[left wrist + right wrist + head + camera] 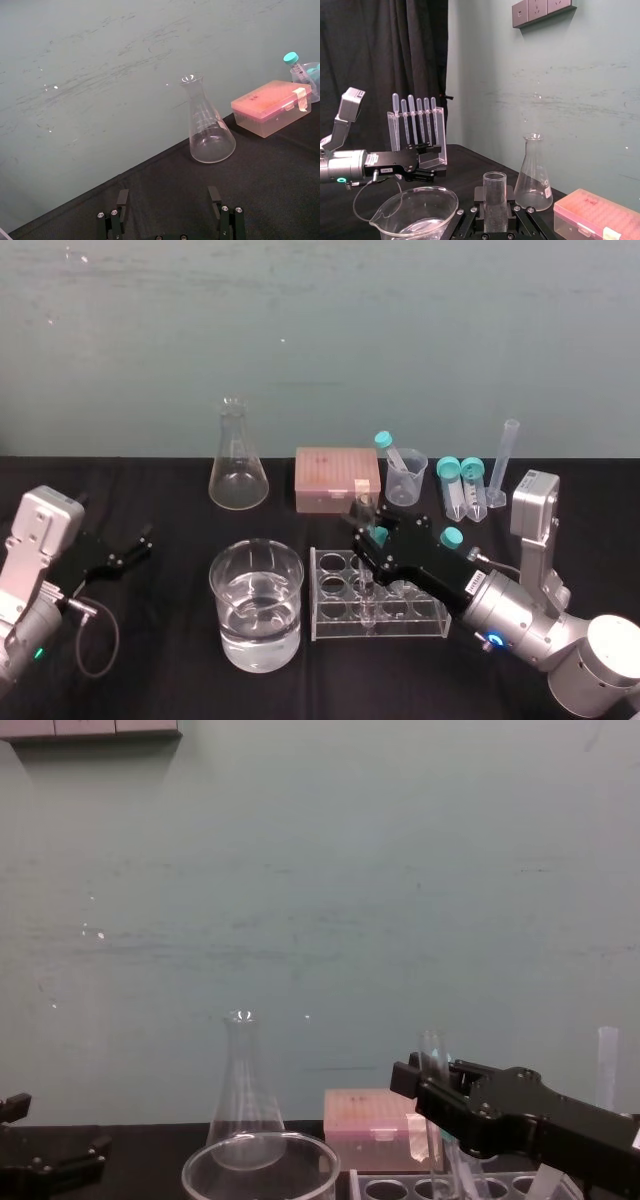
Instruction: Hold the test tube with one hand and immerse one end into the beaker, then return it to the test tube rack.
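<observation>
– Glass, clear: the test tube (365, 503) stands upright just right of centre in the head view, its lower end down in a middle hole of the test tube rack (412, 614).
– And the right gripper (366, 525)?
– It reaches in from the lower right. Its fingers are clamped on the tube's upper part, one on each side.
– The beaker (216, 576)?
– Lower centre, just left of the rack, part filled with clear liquid and apart from the tube.
– The left gripper (143, 538)?
– At the left edge, fingers spread, holding nothing, well apart from the beaker.
</observation>
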